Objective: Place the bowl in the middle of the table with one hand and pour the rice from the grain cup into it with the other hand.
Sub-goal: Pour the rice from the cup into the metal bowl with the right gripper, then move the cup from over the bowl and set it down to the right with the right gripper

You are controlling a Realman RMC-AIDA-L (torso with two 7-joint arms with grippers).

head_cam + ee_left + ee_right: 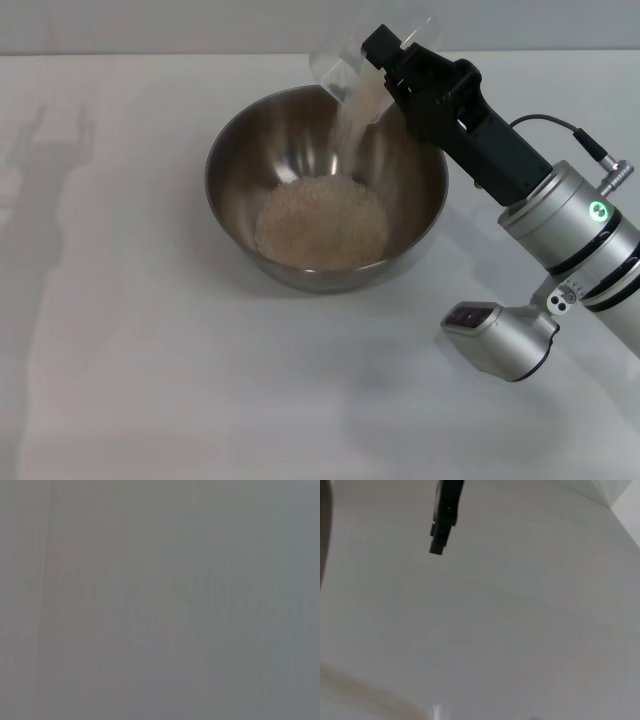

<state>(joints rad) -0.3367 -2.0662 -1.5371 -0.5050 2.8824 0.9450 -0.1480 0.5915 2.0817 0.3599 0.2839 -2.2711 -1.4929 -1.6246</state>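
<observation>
The steel bowl [232, 140] stands on the white table [120, 340] near the middle, with a heap of rice [320, 222] in its bottom. My right gripper [393, 62] reaches in from the right and is shut on the clear grain cup [340, 68], held tipped over the bowl's far rim. A stream of rice [350, 125] falls from the cup into the bowl. In the right wrist view one black finger [445, 515] shows above the table. My left gripper is out of view; the left wrist view is blank grey.
The right arm's silver forearm with green ring light [598, 211] and its wrist camera housing [497, 338] hang over the table's right side. A faint arm shadow [50, 160] lies at the far left.
</observation>
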